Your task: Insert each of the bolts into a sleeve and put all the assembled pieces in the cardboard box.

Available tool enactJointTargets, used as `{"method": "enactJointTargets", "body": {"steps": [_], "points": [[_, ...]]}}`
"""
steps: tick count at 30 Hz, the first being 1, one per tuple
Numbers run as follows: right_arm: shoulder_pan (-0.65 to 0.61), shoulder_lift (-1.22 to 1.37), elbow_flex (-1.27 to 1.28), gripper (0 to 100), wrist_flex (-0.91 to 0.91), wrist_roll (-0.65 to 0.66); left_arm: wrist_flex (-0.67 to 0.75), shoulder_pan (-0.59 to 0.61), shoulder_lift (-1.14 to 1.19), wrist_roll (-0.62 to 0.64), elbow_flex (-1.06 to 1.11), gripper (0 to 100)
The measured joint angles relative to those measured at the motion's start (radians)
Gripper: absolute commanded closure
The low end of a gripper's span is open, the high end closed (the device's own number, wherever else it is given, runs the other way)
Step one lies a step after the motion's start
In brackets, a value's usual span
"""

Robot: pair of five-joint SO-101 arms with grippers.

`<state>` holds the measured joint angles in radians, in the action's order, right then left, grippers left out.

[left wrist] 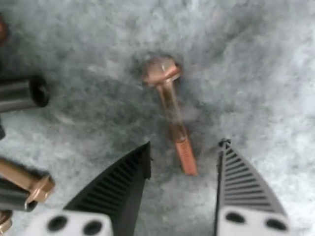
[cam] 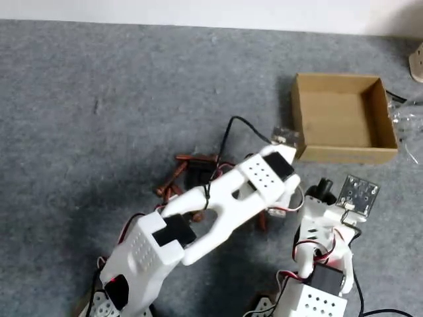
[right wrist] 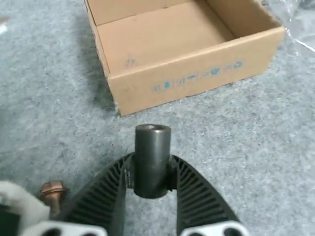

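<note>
Early stage: cardboard box (right wrist: 197, 78) looks empty, 0 assemblies in. Right gripper (right wrist: 151, 164) jaws clamped on 1 upright sleeve (right wrist: 152, 142), near the box's front wall. Left gripper (left wrist: 185, 144) jaws apart, straddling 1 loose bolt (left wrist: 170, 105) flat on the surface (left wrist: 256, 59). Spare bolts (cam: 178, 173) piled farther from the box.

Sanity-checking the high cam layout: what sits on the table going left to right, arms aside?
pile of bolts and sleeves → cardboard box → clear plastic
</note>
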<state>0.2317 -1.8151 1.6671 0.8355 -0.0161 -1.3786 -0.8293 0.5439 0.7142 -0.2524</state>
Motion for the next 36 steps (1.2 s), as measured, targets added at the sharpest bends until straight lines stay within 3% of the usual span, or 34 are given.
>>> {"method": "enactJointTargets", "body": {"steps": [9,17,30,36], "points": [[0.0,0.0,0.0,99.4,0.0,0.0,-0.006,0.037,0.123,0.002,-0.069,80],[0.005,0.0,0.0,99.4,-0.018,0.0,-0.029,0.06,0.186,0.002,-0.172,99],[-0.002,0.0,0.0,99.4,-0.025,0.0,-0.051,0.184,0.201,0.002,-0.226,100],[-0.071,0.0,0.0,99.4,-0.025,0.034,-0.052,0.25,0.094,-0.087,-0.172,100]]}}
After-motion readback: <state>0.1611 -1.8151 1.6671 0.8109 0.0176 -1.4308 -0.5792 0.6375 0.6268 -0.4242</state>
